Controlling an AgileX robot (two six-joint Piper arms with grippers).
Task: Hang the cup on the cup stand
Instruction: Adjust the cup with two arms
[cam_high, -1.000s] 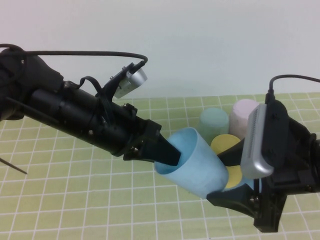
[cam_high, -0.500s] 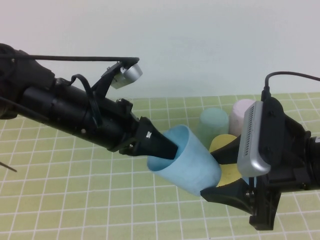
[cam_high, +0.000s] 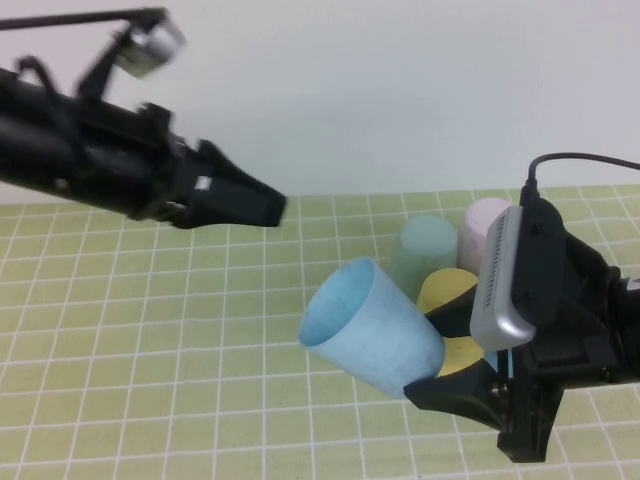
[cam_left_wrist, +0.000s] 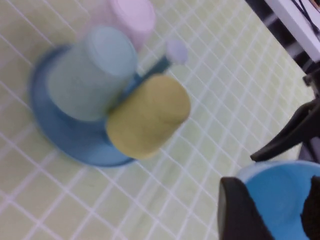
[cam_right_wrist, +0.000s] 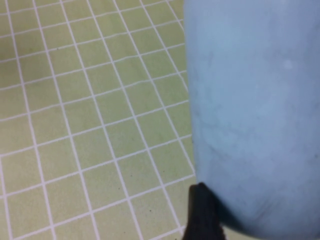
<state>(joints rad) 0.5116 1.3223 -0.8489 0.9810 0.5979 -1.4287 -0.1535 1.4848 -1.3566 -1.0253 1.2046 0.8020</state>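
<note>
Cup (cam_high: 372, 327) tilted, base gripped in right gripper (cam_high: 455, 372) jaws; left gripper (cam_high: 262, 207) clear, jaws parted.

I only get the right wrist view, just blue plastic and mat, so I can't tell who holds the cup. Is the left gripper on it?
Observer: No. The left gripper is open, raised up and left of the cup; the right gripper alone clamps it.
Operator: How is it lying?
Observer: Tilted, with its mouth toward the left arm.
Operator: Any free peg?
Observer: On the cup stand, the knob-tipped peg is bare. A teal-green cup and a yellow cup sit on others.
</note>
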